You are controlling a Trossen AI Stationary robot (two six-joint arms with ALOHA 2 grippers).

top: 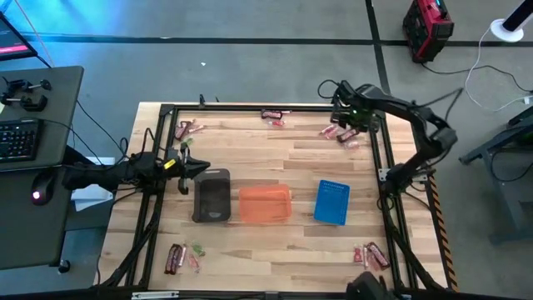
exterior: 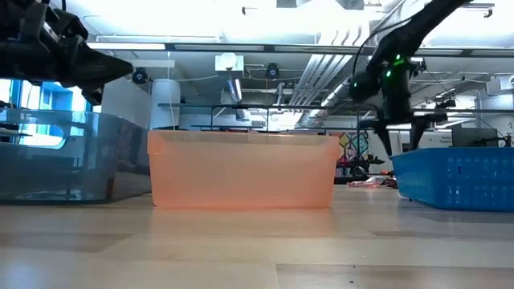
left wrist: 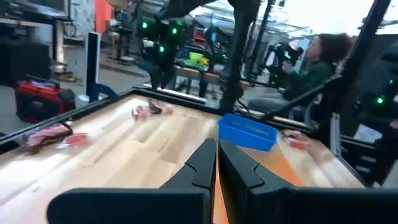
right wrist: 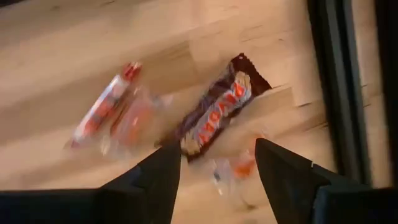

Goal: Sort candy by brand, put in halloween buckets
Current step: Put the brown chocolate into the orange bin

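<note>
Surface: wooden surface (top: 250, 242) inside a black frame, workshop behind, a seated person (left wrist: 314, 68) beyond the right side.
Buckets: dark grey bucket (top: 211, 197), orange bucket (top: 266, 204) and blue bucket (top: 332, 202) in a row, mid-surface.
Candy: small heaps near every corner; the far-right heap (top: 341, 134) holds a reddish-brown bar (right wrist: 214, 117).
Handling: light, crinkly, slippery wrappers; likely best pinched across the bar's middle.
Right end effector (right wrist: 217, 163): released, fingers spread over that bar, wrist pointing down.
Left end effector (top: 198, 169): clenched, empty, hovering level by the dark bucket's far-left edge.
</note>
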